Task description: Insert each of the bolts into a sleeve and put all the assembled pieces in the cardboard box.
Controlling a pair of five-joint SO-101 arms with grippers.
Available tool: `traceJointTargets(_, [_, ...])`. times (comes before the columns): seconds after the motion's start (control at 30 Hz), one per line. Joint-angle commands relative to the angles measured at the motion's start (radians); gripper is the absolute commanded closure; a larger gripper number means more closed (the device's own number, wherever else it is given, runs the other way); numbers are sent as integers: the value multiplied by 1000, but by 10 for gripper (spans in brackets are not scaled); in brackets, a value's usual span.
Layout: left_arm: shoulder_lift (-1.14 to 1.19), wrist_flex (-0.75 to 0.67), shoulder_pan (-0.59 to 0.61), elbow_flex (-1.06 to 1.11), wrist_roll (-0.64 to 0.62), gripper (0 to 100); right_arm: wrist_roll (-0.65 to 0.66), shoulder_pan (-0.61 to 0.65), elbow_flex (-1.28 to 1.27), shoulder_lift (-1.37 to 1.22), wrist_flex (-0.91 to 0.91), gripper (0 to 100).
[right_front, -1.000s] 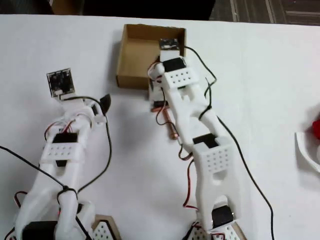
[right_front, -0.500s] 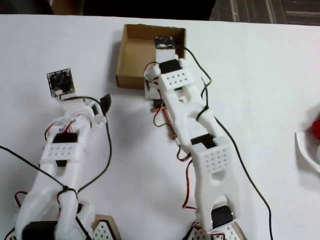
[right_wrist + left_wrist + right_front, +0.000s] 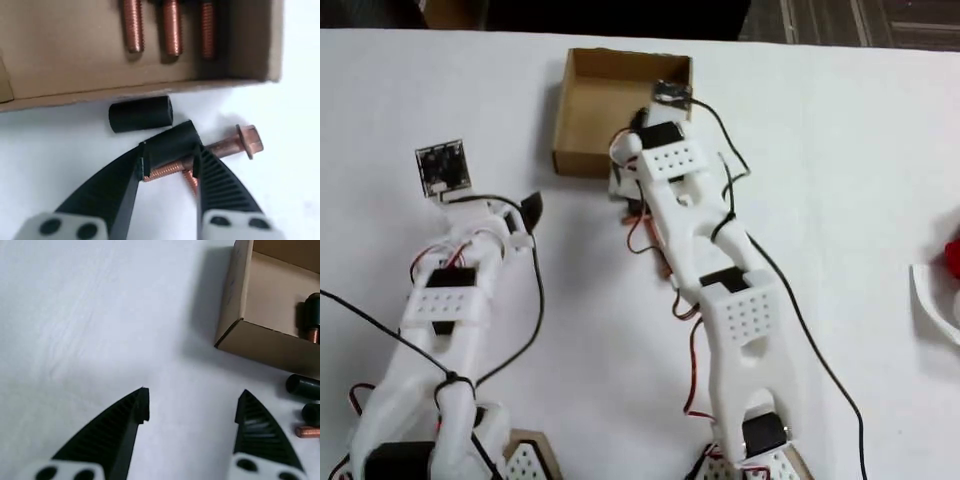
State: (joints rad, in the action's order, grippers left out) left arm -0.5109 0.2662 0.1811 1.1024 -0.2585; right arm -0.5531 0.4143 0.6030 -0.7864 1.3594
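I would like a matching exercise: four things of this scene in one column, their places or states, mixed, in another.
1. left end effector
2. right end effector
3. loose black cylindrical sleeve
4. brown cardboard box

a. lies on the white table beside the box
b. open over the table
c. holds copper threaded bolts
d. shut on a black sleeve with a copper bolt

Pairs: 1-b; 2-d; 3-a; 4-c

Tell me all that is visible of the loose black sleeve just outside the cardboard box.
The loose black sleeve is a short, matt black cylinder, plastic by its look; no bolt sticks out of it. It lies on its side on the white table, along the cardboard box's outer wall. The right gripper, holding another sleeve, is close by it.
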Motion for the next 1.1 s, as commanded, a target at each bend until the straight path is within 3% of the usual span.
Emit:
traceJointTargets(0.0, [-5, -20, 6, -5, 6, 707, -40, 7, -5, -13, 61, 865])
traceJointTargets(1.07, [-9, -20, 8, -2, 6, 707, -75, -1, 81, -22, 8, 865])
